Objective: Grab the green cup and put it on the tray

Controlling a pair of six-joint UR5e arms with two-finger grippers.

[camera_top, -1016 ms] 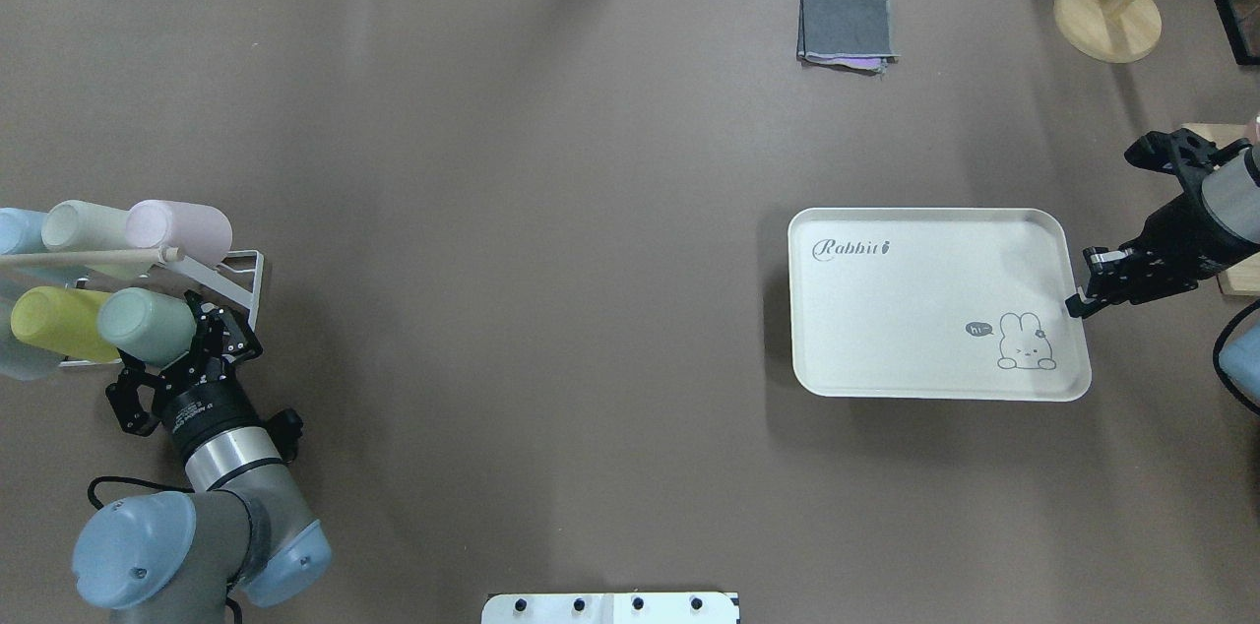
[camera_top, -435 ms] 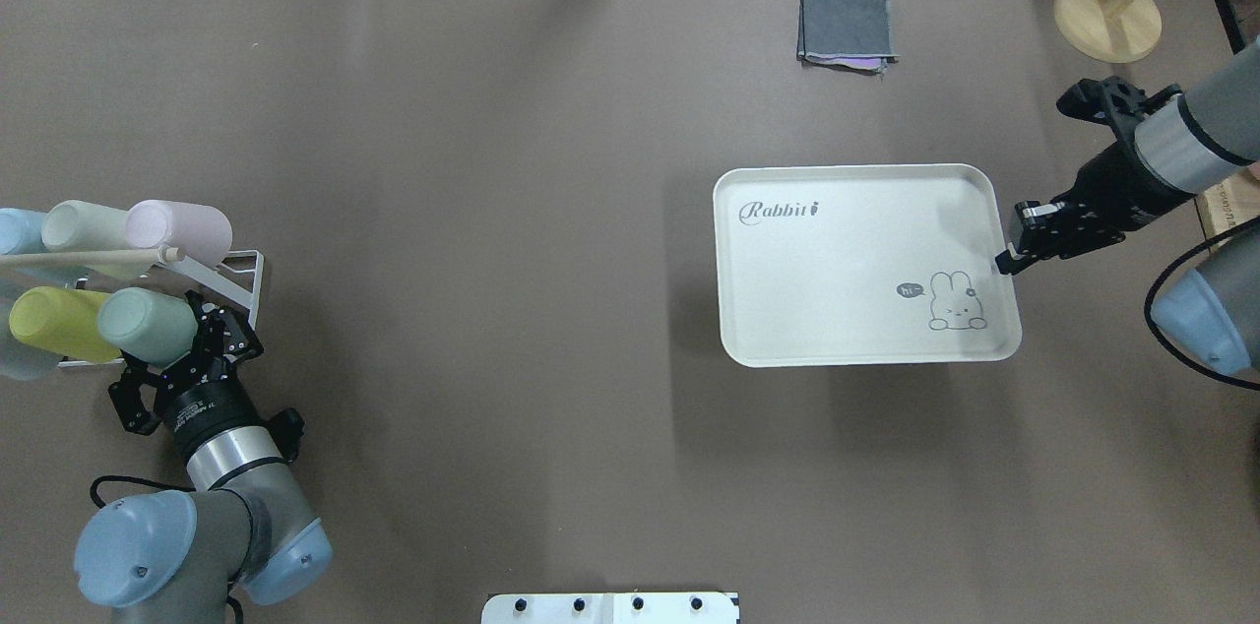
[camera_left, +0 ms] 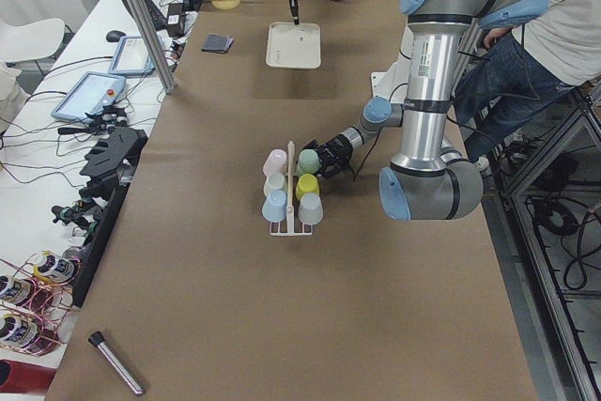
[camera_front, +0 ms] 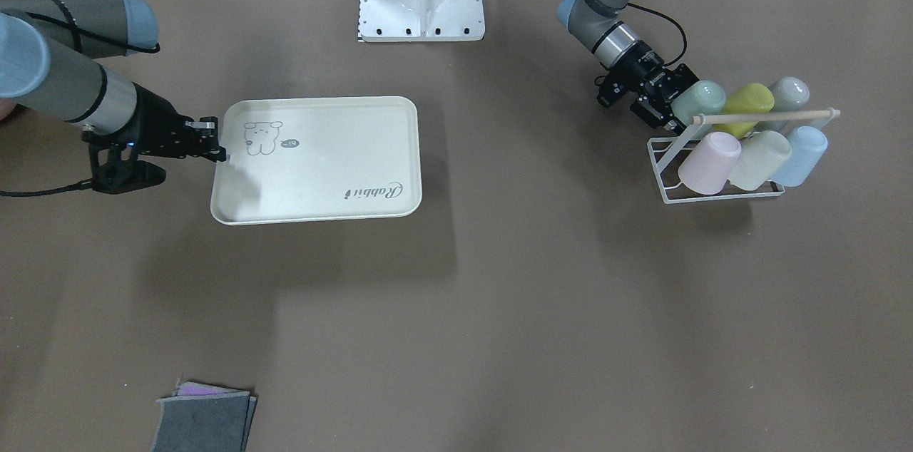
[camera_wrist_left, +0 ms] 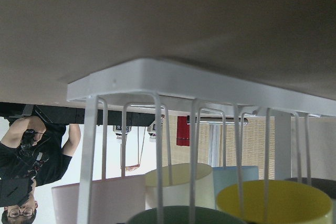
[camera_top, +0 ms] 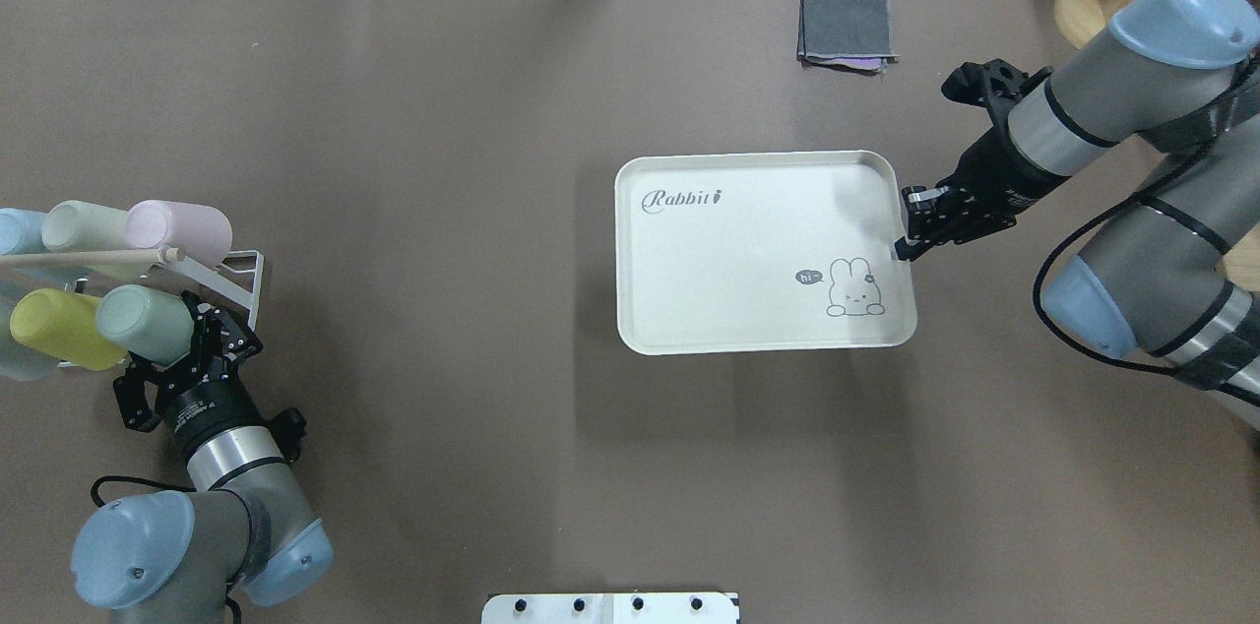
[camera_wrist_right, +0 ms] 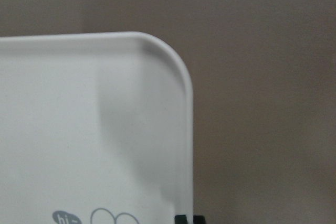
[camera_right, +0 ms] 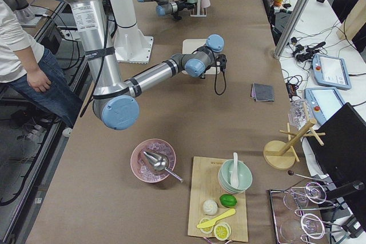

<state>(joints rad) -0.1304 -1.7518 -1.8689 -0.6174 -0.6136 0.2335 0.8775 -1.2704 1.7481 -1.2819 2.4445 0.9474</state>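
Observation:
The green cup (camera_top: 146, 324) stands upside down in the near row of a white wire rack (camera_top: 241, 275) at the table's left edge; its rim (camera_wrist_left: 184, 216) shows low in the left wrist view. My left gripper (camera_top: 202, 343) is at the cup's side, and its fingers look spread on either side, so open. The cream tray (camera_top: 748, 250) hangs level above the table, throwing a shadow below. My right gripper (camera_top: 901, 250) is shut on the tray's right rim (camera_wrist_right: 186, 129), beside the rabbit drawing.
The rack also holds a yellow cup (camera_top: 59, 329), a pink cup (camera_top: 182, 228) and a cream cup (camera_top: 84, 222). A folded grey cloth (camera_top: 847, 27) lies at the far side. A wooden stand base (camera_top: 1083, 9) sits at the far right corner.
My right gripper has carried the tray leftward and a little away from the robot, from the right side to near the table's middle. The left arm has barely moved.

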